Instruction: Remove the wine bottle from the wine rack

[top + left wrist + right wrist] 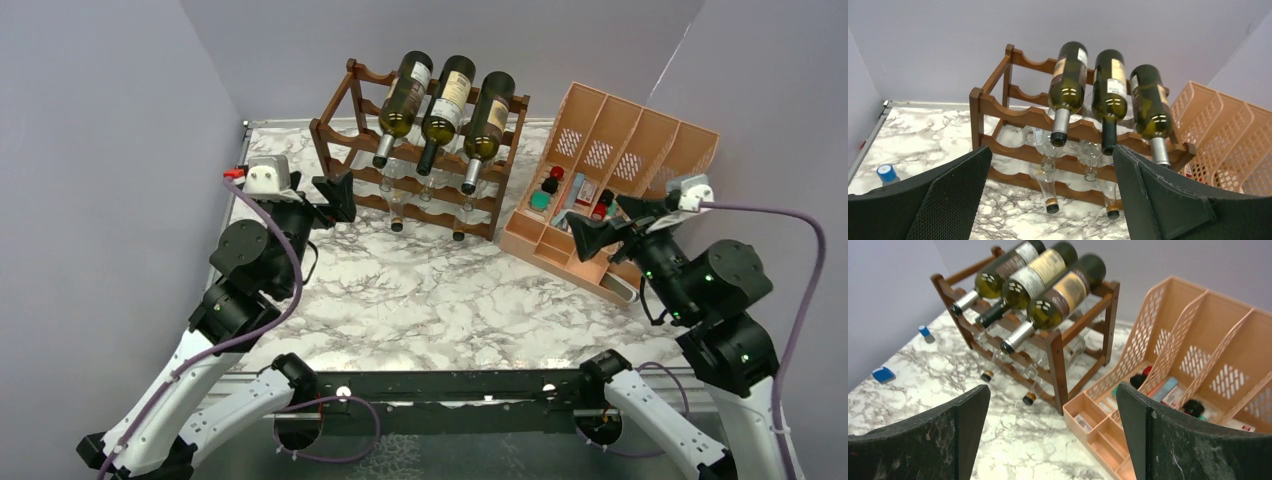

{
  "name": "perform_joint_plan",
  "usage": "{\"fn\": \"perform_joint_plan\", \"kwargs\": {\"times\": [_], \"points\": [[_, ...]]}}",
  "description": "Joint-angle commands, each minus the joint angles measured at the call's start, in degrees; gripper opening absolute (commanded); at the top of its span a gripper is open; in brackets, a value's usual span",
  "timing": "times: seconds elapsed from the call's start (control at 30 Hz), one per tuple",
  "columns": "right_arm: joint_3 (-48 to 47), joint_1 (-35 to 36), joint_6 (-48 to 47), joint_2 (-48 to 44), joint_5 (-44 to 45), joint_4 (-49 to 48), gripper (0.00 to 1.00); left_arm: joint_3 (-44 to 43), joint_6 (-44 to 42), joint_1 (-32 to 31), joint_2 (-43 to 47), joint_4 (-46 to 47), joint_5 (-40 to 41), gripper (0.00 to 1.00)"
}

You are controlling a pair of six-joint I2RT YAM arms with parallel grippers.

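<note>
Left gripper [1050,154] and right gripper [1052,390] gaping, wine bottles [447,100] atop wine rack [976,112], necks forward-down.

Top camera: looked down from above and behind. Wrist cameras: faced the wine rack [976,115] (left nearer), shared by all three.

Peach-orange plastic organiser [585,120] at the right rear of the white, grey-veined marble tabletop [420,290], close to the lilac-grey wall [100,150]. It has 4 tall latticed slots behind and low trays in front. The slots hold small items, among them a green disc [540,201], a black knob [549,186], a red piece [557,173] and a light-blue box [1164,388]. Near the tabletop's left edge lie a blue-capped item [886,173] and a flat blue piece [883,374].
</note>
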State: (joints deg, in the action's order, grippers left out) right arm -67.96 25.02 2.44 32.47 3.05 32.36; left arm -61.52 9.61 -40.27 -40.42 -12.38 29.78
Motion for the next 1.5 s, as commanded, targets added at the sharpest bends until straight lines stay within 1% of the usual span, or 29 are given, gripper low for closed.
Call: {"fn": "perform_joint_plan", "kwargs": {"times": [0.0,0.2,0.33,0.47,0.53,0.63,0.73,0.87,0.97,1.17,1.23,1.3,1.47], "points": [[5.17,1.20,4.87,1.43,5.03,-3.91,0.99,5.31,1.52,3.66,-0.31,7.81,-3.95,0.98],[12.09,2.76,13.17,4.03,11.47,-4.83,0.99,13.12,2.85,8.88,-1.49,15.52,-8.08,0.98],[14.80,3.64,17.40,6.69,12.91,-4.90,0.99,17.09,3.43,11.41,-2.97,20.15,-10.80,0.98],[17.13,4.31,22.41,9.19,12.72,-4.07,0.99,19.78,2.41,11.93,-4.75,23.12,-12.07,0.99],[18.43,4.59,25.25,10.19,11.65,-3.78,0.99,20.11,2.85,12.21,-5.30,22.31,-12.53,0.99],[20.41,4.91,28.94,11.27,10.40,-2.91,0.99,19.82,4.62,12.45,-5.67,18.72,-12.91,0.99],[21.74,5.09,30.75,11.78,10.59,-1.97,0.99,18.89,6.17,12.60,-5.64,14.30,-15.48,0.99],[21.78,5.24,30.83,12.22,9.33,-0.84,0.99,16.28,7.73,12.72,-5.71,6.16,-18.99,0.99],[20.92,5.37,30.28,12.45,5.47,-0.23,0.99,12.82,8.83,12.82,-6.22,-0.51,-20.43,0.99],[20.55,5.46,27.84,12.57,-1.35,-1.11,0.99,0.98,9.41,12.94,-11.22,-10.55,-22.82,0.99],[20.60,5.48,26.48,12.48,-2.11,-2.19,0.99,-2.71,9.42,12.98,-13.83,-12.25,-24.57,0.99],[19.46,5.50,26.35,12.69,-1.06,-1.62,0.99,-5.28,9.50,12.96,-15.70,-12.81,-26.08,0.99],[14.74,5.54,25.25,13.28,-1.81,1.92,0.99,-12.63,6.49,13.03,-21.97,-13.63,-25.94,0.99]]}}
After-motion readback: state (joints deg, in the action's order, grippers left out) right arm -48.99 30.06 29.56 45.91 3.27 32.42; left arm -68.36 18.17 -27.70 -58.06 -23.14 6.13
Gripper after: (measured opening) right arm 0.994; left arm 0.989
